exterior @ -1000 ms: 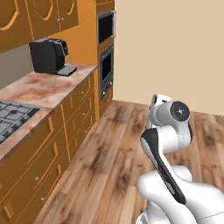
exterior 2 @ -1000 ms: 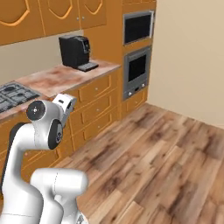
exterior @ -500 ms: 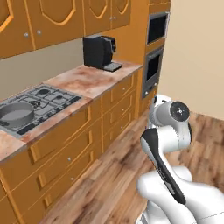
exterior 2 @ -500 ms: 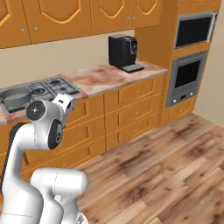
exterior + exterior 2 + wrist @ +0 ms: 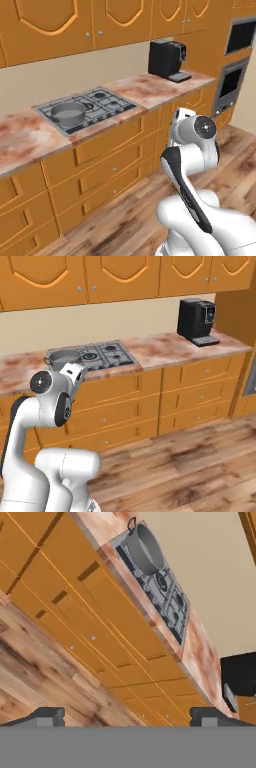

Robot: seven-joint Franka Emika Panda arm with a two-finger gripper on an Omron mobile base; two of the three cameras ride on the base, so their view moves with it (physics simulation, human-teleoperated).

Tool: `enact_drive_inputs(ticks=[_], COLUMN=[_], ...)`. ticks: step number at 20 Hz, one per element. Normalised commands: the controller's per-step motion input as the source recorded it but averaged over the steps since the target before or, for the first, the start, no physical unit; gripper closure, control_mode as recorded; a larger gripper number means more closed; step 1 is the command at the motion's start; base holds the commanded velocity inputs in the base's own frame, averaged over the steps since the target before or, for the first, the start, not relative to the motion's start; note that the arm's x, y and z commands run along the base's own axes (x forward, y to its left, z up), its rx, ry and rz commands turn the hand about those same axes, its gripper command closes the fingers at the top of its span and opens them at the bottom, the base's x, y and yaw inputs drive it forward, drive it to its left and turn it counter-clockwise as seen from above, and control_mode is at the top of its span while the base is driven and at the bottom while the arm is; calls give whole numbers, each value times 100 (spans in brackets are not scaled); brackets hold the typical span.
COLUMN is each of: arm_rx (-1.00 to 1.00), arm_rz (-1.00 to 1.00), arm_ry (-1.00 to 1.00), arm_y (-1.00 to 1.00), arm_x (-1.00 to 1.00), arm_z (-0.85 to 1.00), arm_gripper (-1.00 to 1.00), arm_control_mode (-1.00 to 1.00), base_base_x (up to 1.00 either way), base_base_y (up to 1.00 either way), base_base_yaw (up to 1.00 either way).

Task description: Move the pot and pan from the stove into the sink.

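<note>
With the gripper (image 5: 126, 713) spread wide and empty, well short of the stove (image 5: 86, 108), we judge the approach best aimed at the pot (image 5: 68, 113) sitting on the stove's left burner, closing squarely.

A home kitchen, rendered rather than real. The landmark is the gas stove (image 5: 86, 108) set into a mottled reddish stone counter (image 5: 150, 87); a grey pot (image 5: 68, 113) stands on its left burner. Below the stove run orange wooden drawers (image 5: 125, 401), above it matching wall cupboards (image 5: 75, 20) over a beige backsplash. Right of the stove, on the same counter, sits a black coffee machine (image 5: 196, 321), and further right built-in ovens (image 5: 231, 82). The floor is wood plank (image 5: 190, 461).
</note>
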Motion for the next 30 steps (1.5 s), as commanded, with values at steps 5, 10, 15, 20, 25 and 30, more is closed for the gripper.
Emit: enact_drive_inputs(ticks=[5, 10, 15, 20, 25, 30], arm_rx=[0, 0, 0, 0, 0, 0], arm_rz=[0, 0, 0, 0, 0, 0], arm_ry=[0, 0, 0, 0, 0, 0], arm_y=[0, 0, 0, 0, 0, 0], arm_x=[0, 0, 0, 0, 0, 0], arm_z=[0, 0, 0, 0, 0, 0], arm_gripper=[-100, -100, -100, -100, -100, -100], arm_control_mode=[100, 100, 100, 100, 100, 100], base_base_x=[-2, 0, 0, 0, 0, 0], base_base_y=[0, 0, 0, -1, -5, -1], base_base_yaw=[47, 43, 40, 35, 29, 12])
